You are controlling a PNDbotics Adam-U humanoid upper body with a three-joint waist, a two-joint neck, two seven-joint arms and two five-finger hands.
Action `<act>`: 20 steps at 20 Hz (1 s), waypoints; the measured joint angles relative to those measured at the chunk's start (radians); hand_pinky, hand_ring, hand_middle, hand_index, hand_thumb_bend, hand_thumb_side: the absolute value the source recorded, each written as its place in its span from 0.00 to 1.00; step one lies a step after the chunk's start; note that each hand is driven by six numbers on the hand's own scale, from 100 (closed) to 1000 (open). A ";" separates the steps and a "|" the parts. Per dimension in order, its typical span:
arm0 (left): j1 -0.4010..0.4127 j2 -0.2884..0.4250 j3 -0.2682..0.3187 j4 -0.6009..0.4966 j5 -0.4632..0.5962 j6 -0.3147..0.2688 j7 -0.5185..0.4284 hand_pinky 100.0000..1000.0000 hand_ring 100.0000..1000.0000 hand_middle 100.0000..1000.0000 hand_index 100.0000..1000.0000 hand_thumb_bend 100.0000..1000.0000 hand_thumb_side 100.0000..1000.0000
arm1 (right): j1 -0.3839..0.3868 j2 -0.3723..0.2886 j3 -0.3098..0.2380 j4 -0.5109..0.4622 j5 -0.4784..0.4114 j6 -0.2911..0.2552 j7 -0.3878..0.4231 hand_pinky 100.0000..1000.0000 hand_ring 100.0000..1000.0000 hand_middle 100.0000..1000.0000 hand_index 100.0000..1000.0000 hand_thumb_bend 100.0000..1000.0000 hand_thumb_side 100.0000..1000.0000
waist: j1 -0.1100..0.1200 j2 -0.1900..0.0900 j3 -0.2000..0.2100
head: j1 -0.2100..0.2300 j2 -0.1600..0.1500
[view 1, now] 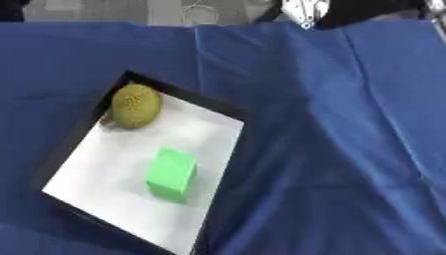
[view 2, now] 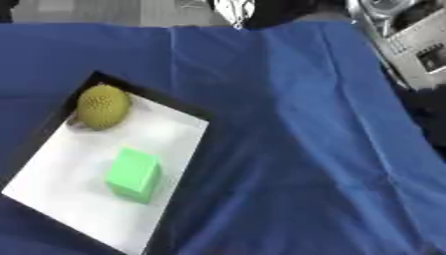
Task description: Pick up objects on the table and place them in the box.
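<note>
A shallow box (view 1: 228,110) with a dark rim and a white floor lies askew on the left of the blue-covered table. Inside it, at the far corner, rests a yellow-green bumpy round fruit (view 1: 135,105). A bright green block (view 1: 170,174) stands near the middle of the box floor. One of my hands shows at the top edge of both views.
A wrinkled blue cloth (view 1: 348,124) covers the table to the right of the box, with no loose objects on it. My other hand shows at the table's right edge. Dark shapes show at the far edge.
</note>
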 measured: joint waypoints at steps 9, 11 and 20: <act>0.025 0.003 -0.003 0.000 -0.010 0.000 0.000 0.88 0.78 0.69 0.82 0.12 0.70 | -0.045 0.144 0.109 -0.002 0.036 -0.027 0.146 0.76 0.69 0.48 0.67 0.00 0.12 | -0.017 -0.030 -0.032 | 0.029 0.044; 0.027 0.009 -0.003 0.000 -0.010 0.000 0.000 0.88 0.78 0.69 0.82 0.12 0.70 | -0.032 0.169 0.127 -0.002 0.044 -0.024 0.179 0.76 0.69 0.48 0.67 0.00 0.12 | -0.017 -0.030 -0.034 | 0.033 0.044; 0.011 0.012 -0.005 -0.004 -0.010 0.001 -0.004 0.88 0.78 0.69 0.82 0.13 0.69 | 0.046 0.274 0.191 0.111 0.136 -0.039 0.274 0.79 0.72 0.51 0.70 0.00 0.15 | -0.017 -0.030 -0.020 | 0.038 0.044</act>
